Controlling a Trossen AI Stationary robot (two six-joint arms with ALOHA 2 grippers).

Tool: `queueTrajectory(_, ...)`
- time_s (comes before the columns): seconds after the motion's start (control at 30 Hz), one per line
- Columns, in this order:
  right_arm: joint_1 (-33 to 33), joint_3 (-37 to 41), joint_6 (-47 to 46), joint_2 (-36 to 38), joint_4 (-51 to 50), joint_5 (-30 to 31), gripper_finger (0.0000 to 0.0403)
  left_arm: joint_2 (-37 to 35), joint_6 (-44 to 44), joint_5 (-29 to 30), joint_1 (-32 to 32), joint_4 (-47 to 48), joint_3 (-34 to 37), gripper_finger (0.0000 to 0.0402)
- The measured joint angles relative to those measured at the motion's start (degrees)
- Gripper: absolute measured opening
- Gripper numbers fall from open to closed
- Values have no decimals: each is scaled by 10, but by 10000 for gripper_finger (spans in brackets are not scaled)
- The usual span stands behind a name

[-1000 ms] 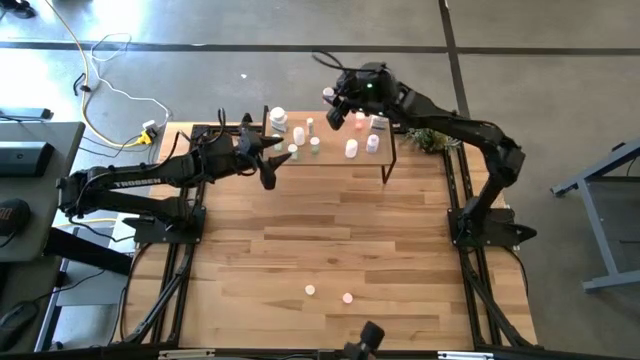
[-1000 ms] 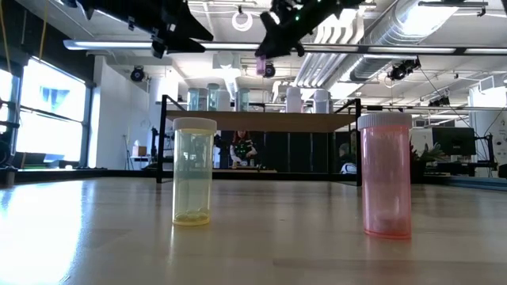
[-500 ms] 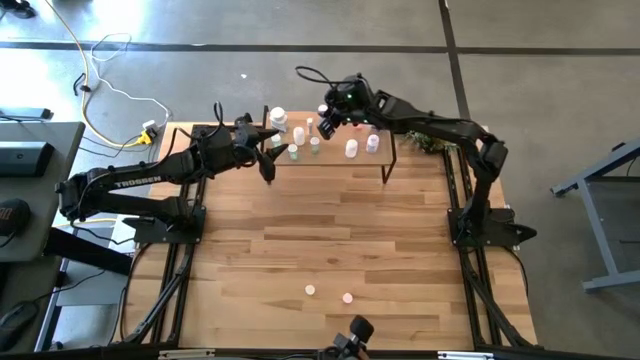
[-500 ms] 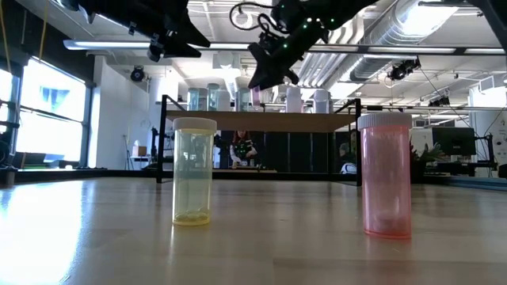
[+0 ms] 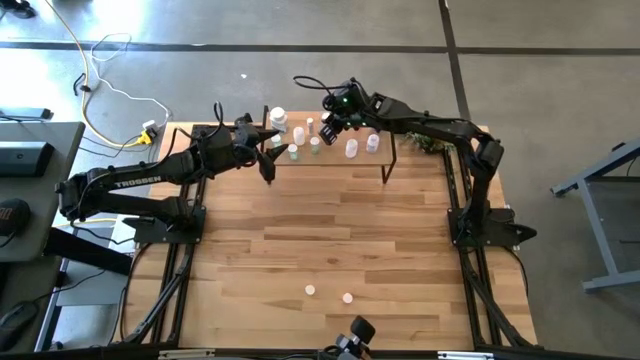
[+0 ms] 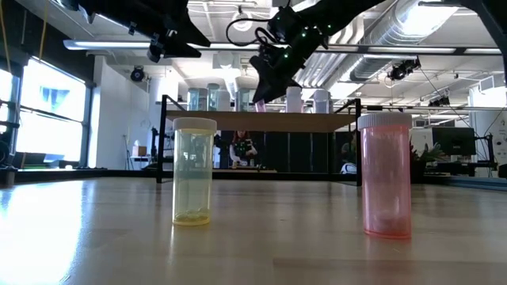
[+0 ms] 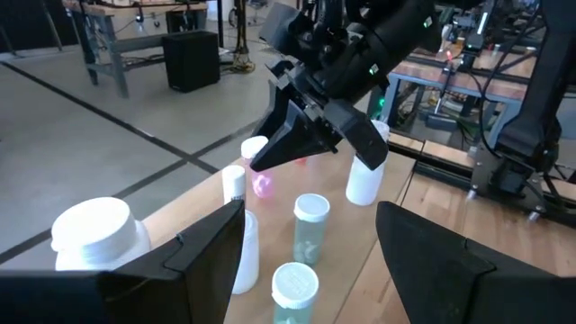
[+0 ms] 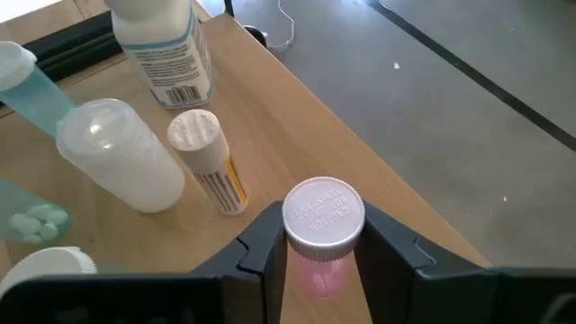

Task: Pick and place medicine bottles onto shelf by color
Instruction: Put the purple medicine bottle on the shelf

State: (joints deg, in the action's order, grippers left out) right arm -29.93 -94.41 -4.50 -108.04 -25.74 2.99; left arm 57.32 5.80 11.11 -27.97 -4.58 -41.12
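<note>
Right wrist view: pink bottle's (image 8: 321, 222) base shows between right pincer's fingers

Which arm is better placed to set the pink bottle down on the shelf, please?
The right: its pincer already grips the white-capped translucent pink bottle over the light-wood shelf. The left pincer is open, holding nothing.
</note>
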Motion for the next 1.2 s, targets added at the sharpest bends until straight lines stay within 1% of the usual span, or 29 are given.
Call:
queueTrajectory(0.47,0,0,-10,0,-24,0,100,0,-4,0,0,0,0,241)
queueTrajectory(0.87,0,0,-26,1,-45,2,154,0,-4,0,0,0,0,241)
queueTrajectory(1.2,0,0,-26,29,-54,2,158,0,-2,0,0,5,0,241)
